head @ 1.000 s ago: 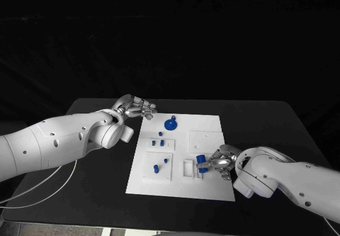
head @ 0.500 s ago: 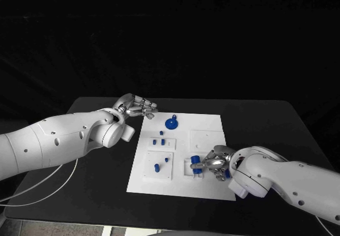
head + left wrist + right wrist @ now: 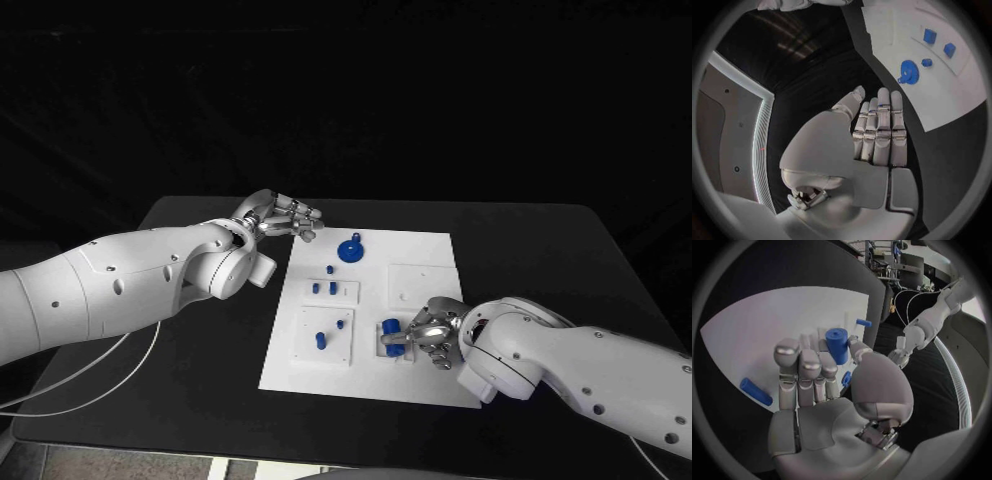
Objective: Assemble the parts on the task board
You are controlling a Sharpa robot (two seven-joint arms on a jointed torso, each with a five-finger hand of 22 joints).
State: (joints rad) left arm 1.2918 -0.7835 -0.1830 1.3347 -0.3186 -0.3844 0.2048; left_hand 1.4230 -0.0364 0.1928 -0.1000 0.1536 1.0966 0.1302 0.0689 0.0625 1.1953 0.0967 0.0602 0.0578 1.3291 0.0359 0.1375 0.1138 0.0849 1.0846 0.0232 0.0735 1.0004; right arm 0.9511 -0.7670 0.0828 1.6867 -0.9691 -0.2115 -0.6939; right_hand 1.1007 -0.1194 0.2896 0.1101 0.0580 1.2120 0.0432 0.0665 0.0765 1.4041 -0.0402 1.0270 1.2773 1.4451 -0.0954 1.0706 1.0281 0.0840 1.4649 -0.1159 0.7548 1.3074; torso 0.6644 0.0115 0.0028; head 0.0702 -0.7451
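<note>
The right hand (image 3: pixel 427 335) grips a blue cylinder (image 3: pixel 837 345) on its side between thumb and fingers, over the near right part of the task board (image 3: pixel 418 255), at the raised white fixture (image 3: pixel 384 342). The part appears small, rigid, light and smooth-sided, so likely to slip; a hold on its body seems soundest. The left hand (image 3: pixel 280 217) hangs released off the board's far left corner, fingers straight, holding nothing.

Dim all round, black backdrop swallowing the far half of the head view, with the white task board (image 3: pixel 418 270) brightest and soft sheen on the white arms. Strong fisheye bending in both wrist views, dark vignette at the rims. Bright strip of light (image 3: pixel 766 125) curving beside the left hand (image 3: pixel 873 135).
</note>
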